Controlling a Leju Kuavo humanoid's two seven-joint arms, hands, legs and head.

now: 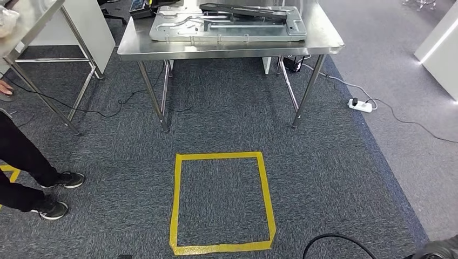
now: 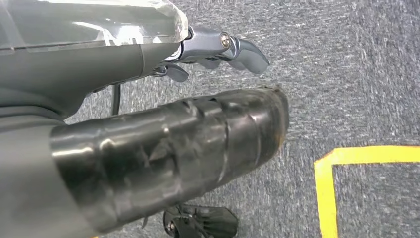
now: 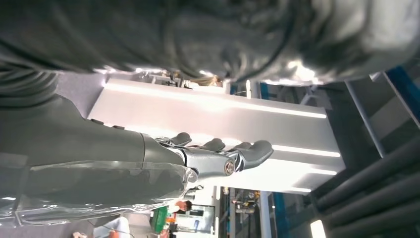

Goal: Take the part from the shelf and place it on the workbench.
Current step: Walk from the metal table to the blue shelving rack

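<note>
A long black part (image 1: 244,11) lies on a silver sheet-metal panel (image 1: 178,28) on the steel workbench (image 1: 227,49) ahead of me. My left hand (image 2: 173,134) hangs over the grey carpet with its fingers (image 2: 245,52) stretched out, apart from the thick thumb, and it holds nothing. My right hand (image 3: 198,158) also has its fingers (image 3: 255,149) extended and nothing in them; behind it are white lit panels. A dark piece of my right arm (image 1: 440,249) shows at the lower right corner of the head view.
A yellow tape square (image 1: 221,202) marks the carpet before the workbench. A person's legs in black shoes (image 1: 54,208) stand at the left, near a second steel table (image 1: 32,32). A power strip (image 1: 361,105) with cables lies right of the bench, and a black cable (image 1: 335,240) loops near me.
</note>
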